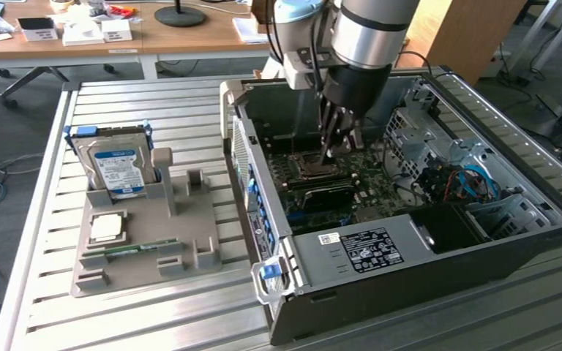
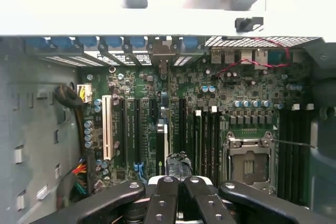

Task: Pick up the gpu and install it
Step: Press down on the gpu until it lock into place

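The gripper [image 1: 335, 150] [image 2: 178, 169] reaches down into the open case [image 1: 515, 248] with its fingers drawn together, tips low over the motherboard [image 1: 359, 183] [image 2: 247, 87]. In the wrist view the tips sit right at the near end of the gpu [image 2: 162, 129], which stands on edge among the expansion slots beside the CPU socket [image 2: 249, 161]; they are closed on nothing and do not pinch it. Outside the case, on the exterior view's left, a grey holder [image 1: 144, 256] carries a hard drive [image 1: 120, 164].
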Motion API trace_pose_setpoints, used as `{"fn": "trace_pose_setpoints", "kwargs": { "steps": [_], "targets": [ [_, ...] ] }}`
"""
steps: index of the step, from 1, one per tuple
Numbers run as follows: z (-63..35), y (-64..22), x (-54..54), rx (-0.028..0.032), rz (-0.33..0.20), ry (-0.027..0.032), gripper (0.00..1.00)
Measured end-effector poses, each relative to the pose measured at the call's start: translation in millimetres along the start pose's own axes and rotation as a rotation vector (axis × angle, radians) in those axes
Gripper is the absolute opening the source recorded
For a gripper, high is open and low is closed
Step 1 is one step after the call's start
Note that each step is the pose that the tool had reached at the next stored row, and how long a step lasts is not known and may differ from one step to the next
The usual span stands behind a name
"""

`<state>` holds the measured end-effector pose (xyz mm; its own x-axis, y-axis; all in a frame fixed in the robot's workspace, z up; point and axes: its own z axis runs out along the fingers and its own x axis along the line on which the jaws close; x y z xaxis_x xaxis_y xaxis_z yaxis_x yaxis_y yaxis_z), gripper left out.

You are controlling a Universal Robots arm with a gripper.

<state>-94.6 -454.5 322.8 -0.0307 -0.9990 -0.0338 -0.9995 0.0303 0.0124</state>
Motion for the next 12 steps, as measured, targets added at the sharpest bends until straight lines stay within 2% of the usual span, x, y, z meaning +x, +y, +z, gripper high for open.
{"fn": "trace_pose_setpoints", "kwargs": {
  "steps": [5,12],
  "targets": [
    [-5.9,0.1,-0.2,0.0000,0.000,-0.0001,0.11],
    [-6.2,0.1,-0.2,0.0000,0.000,0.0000,0.11]
  ]
}}
